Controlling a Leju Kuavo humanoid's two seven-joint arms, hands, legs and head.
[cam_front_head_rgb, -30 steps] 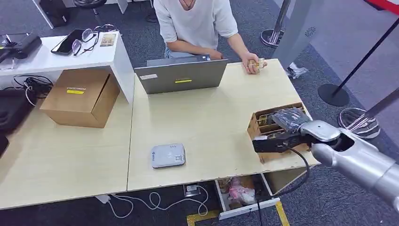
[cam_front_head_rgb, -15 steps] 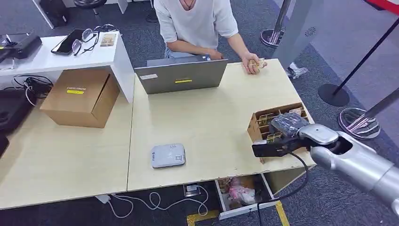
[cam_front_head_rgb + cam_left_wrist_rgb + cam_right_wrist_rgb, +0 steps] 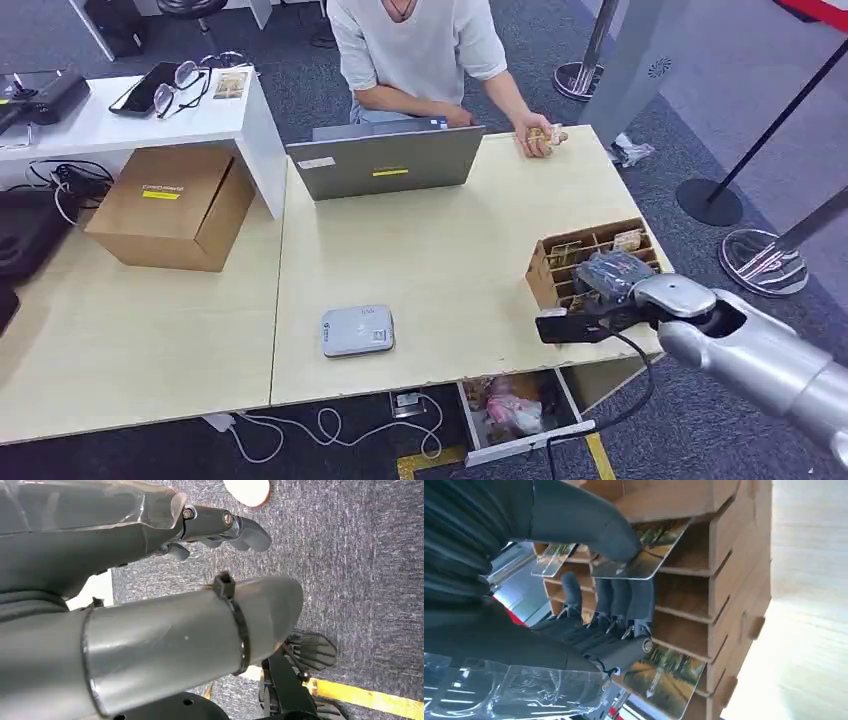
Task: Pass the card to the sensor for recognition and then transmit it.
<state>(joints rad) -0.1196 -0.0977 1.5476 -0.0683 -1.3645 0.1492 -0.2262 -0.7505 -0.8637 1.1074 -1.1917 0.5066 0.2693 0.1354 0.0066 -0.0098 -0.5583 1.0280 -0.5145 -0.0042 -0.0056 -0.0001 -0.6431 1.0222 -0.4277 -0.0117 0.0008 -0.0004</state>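
The right hand (image 3: 608,277) is seen over the slotted cardboard card box (image 3: 547,268) at the right end of the desk (image 3: 450,250). In the right wrist view, a card (image 3: 644,555) is pinched between the thick thumb (image 3: 589,525) and the darker fingers (image 3: 624,597), and it lies partly within a slot of the box. Further cards are seen in neighbouring slots, one (image 3: 664,680) printed with a tree-lined path. The grey card reader (image 3: 357,331) is placed flat near the front edge of the desk, well apart from the box. The left hand (image 3: 220,527) is shown hanging above the grey carpet, its fingers open with nothing held. At the far side of the desk an open laptop (image 3: 386,161) is set before a seated person in a white shirt (image 3: 415,45), whose hand (image 3: 538,137) rests on the desk. A brown carton (image 3: 172,205) is placed on the adjoining desk.
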